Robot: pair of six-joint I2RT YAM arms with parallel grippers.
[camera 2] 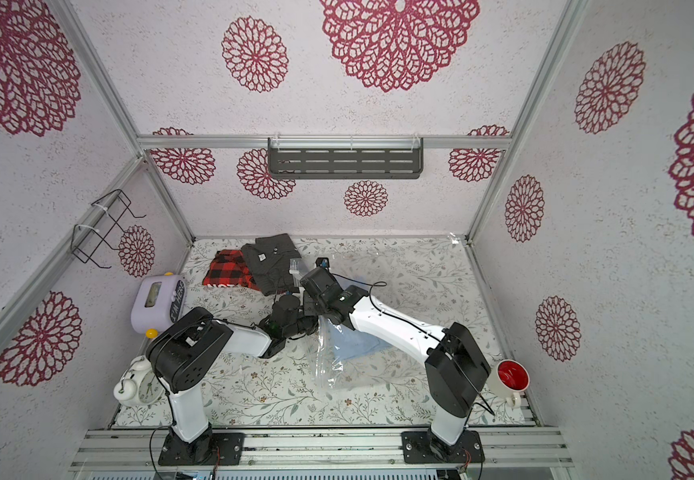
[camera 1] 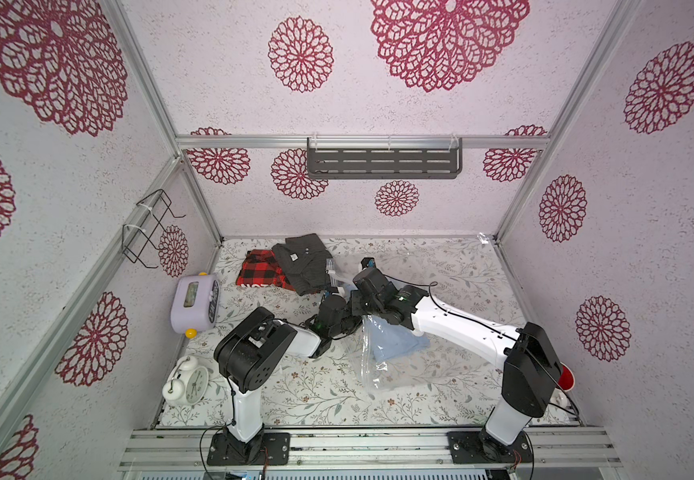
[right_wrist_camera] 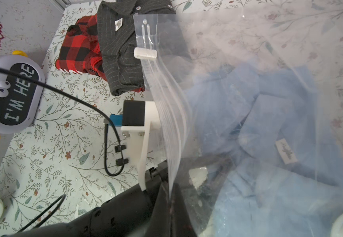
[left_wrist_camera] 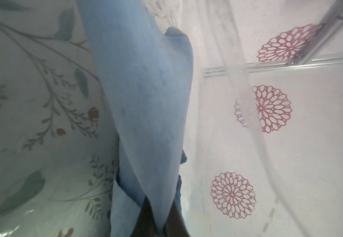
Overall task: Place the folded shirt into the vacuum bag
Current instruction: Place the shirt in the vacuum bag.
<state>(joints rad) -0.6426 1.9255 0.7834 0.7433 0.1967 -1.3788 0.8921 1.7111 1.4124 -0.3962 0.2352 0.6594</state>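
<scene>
Seemingly mid-insertion: left gripper [left_wrist_camera: 160,223], jaws clamped on the blue shirt [left_wrist_camera: 146,92], reaches inside the vacuum bag [right_wrist_camera: 238,41]; right gripper [right_wrist_camera: 169,197] pinches its mouth edge; next, push deeper, release

Two arms, identical build.

Left arm [camera 1: 247,409]: glossy white moulded shells [camera 1: 306,338] on the links, boxy matte-black joint housings [camera 1: 245,355] with small round holes in the side face.

Right arm [camera 1: 457,328]: same white shells and black housings. Thin black cable [camera 1: 475,322] tied along the white link.

Flat black base plates [camera 1: 277,446], silver screws [camera 1: 285,448] at the corners.

On the left arm's wrist: white printed bracket [right_wrist_camera: 144,147], small black box camera [right_wrist_camera: 133,113], blue plug [right_wrist_camera: 116,120], looped black lead [right_wrist_camera: 105,143] under two black clips [right_wrist_camera: 120,148].

Left gripper [left_wrist_camera: 160,222] and right gripper [right_wrist_camera: 169,202]: dark matte fingers.
</scene>
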